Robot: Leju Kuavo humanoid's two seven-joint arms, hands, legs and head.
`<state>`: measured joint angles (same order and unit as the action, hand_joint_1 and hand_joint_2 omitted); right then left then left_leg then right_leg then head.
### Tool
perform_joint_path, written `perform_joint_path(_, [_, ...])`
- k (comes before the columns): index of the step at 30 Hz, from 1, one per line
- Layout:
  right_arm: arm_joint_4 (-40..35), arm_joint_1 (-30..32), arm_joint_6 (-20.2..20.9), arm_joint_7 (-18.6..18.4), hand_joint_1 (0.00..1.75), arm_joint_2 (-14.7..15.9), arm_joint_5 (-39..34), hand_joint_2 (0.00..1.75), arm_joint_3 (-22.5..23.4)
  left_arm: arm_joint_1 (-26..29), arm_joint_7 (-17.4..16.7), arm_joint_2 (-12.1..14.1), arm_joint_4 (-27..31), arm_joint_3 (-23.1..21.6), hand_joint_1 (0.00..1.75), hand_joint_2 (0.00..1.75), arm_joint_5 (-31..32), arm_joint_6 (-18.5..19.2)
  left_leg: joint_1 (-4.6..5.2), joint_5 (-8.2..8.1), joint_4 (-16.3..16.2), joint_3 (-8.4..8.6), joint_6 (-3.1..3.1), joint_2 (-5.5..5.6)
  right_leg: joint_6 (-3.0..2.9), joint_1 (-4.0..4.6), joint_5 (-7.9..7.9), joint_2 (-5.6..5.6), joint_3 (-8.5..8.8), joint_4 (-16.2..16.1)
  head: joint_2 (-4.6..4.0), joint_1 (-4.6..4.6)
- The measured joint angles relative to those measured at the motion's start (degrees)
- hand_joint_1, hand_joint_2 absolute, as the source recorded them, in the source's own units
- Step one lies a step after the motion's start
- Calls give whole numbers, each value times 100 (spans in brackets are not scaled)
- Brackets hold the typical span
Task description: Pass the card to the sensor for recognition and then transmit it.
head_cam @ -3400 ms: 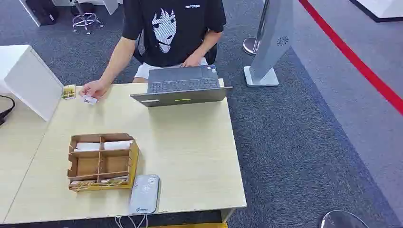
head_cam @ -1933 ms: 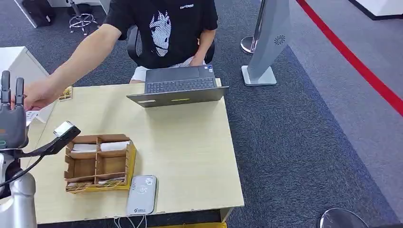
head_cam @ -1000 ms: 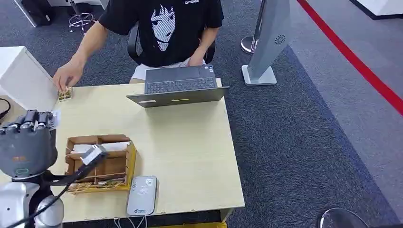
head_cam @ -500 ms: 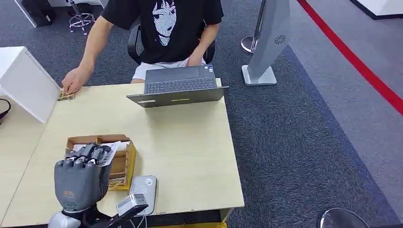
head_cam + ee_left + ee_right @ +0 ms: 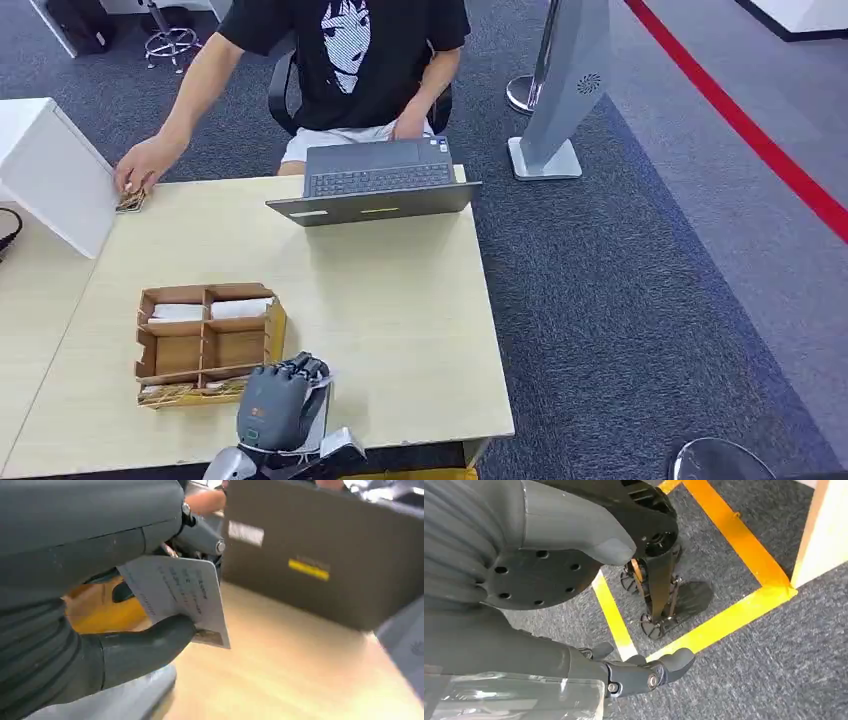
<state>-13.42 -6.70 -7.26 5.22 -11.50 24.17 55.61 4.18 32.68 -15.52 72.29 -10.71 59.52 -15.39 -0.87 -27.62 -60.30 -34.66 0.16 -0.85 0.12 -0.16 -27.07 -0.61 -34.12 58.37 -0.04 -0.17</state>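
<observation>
Lowered from over the box [image 5: 205,345] onto the sensor [image 5: 318,425] at the tabletop [image 5: 400,330] edge, the left hand [image 5: 278,403] pinches the card [image 5: 175,597] between thumb and fingers; thin, stiff and slick, it wants an edge grip, while the right hand [image 5: 639,672] hangs empty, fingers loosely apart.

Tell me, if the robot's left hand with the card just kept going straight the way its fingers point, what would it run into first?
Probably the back of the open laptop. In the left wrist view the left hand holds the card out over bare table, with only the laptop ahead. Depth is hard to judge, so take this as a guess.
</observation>
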Motion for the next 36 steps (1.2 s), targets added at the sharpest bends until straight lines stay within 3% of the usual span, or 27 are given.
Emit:
perform_joint_path(3, [2,-142,-28,-83,0,0,35,175,74,-147,74,-2,-523,-50,175,175,35,-98,0,0,0,3,0,-4,-2,0,1,5,0,0,0,0])
perform_joint_path(9, [7,-293,-46,-120,0,0,11,175,162,-329,146,-2,-974,-123,175,175,65,-118,0,0,0,2,0,-3,-2,0,1,4,0,1,0,0])
perform_joint_path(16, [4,-690,120,-546,0,44,-157,175,417,-535,251,44,-1562,-827,175,175,-258,-638,3,1,0,3,0,-3,-1,0,1,3,0,0,0,0])
perform_joint_path(21, [4,-730,173,-529,0,103,-195,175,570,-569,210,83,-1492,-1034,175,175,-424,-710,3,1,0,3,0,0,-1,0,2,1,2,2,0,0])
perform_joint_path(25, [4,-731,203,-518,0,131,-188,175,669,-561,114,92,-1121,-1043,175,175,-302,-421,2,0,0,2,0,0,-1,0,1,1,1,2,0,0])
perform_joint_path(36, [4,-716,214,-468,0,179,-197,175,855,-299,2,151,-561,-1071,175,175,-162,-623,2,0,1,2,0,0,-1,0,0,1,1,2,0,0])
